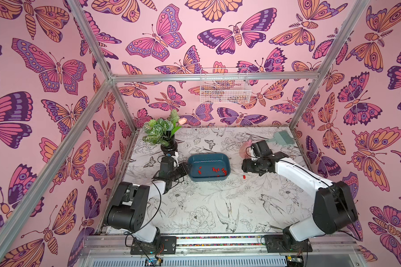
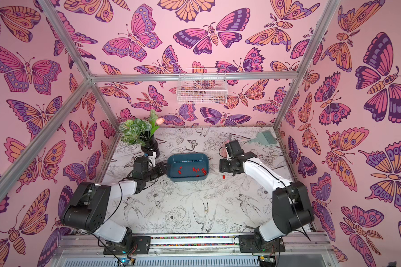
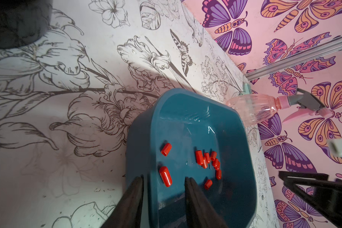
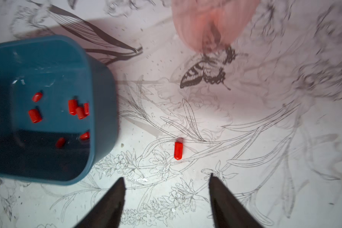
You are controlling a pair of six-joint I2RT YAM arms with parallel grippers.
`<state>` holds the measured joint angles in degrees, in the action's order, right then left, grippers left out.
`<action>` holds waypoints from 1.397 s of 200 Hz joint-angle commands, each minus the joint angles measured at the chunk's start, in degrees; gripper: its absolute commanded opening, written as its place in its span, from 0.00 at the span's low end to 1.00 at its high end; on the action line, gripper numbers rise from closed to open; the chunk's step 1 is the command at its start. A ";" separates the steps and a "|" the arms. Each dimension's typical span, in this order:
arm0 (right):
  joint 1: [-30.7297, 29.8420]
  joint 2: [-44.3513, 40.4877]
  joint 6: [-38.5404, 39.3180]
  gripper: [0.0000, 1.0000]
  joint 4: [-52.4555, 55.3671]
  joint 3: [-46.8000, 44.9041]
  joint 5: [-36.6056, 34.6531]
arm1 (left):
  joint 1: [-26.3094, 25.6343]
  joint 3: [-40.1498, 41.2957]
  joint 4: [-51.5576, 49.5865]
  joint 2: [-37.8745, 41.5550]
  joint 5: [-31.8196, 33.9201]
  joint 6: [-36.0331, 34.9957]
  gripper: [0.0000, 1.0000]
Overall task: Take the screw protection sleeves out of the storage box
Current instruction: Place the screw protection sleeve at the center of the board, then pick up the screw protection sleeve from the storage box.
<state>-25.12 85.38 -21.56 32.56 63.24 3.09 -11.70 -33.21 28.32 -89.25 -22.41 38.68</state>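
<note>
One screw protection sleeve is out, lying on its side on the table just beside the storage box, off its lower-right corner in both top views. Roughly nine or ten more sleeves sit on the box floor, most bunched toward the right end, two apart nearer the middle. My right gripper is spread wide with nothing between the fingers, hovering over bare table with the loose sleeve just ahead of the tips in the right wrist view. My left gripper straddles the box's left-end wall, one finger outside, one inside; it is still closing, not yet clamped on the wall. Step in hand, my guess: reach in for the next sleeve. Doing it well means a steady left clamp so the box can't slide. Come down near vertical on a loner or an edge sleeve of the bunch, not the middle. Set the fingers across its short axis so it won't roll, and close gently, since these small caps probably squirt out. Clear the wall going over, and mind the pink spray bottle close beside my right wrist.
</note>
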 commanded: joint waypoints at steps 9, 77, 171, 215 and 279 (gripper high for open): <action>-1.18 -1.98 -0.71 0.88 5.78 6.34 -0.14 | 0.07 0.79 -1.29 2.15 2.85 1.15 0.38; -13.79 9.37 -2.62 0.82 10.70 23.24 -3.23 | -0.25 0.78 -1.39 2.25 -1.03 7.17 0.38; -22.78 32.53 -6.34 0.52 10.86 44.06 -2.15 | -0.60 0.84 -2.62 1.93 -5.20 6.79 0.37; -22.72 39.20 -7.87 0.50 10.01 47.41 0.05 | -0.52 -1.27 -4.23 -0.23 -7.12 5.64 0.37; -22.36 47.65 -8.11 0.42 9.92 51.53 1.76 | -0.43 -1.98 -4.59 -1.27 -8.01 5.27 0.37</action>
<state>-47.99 130.69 -28.97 41.65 111.98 3.84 -12.03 -34.37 24.77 -89.76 -28.82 45.19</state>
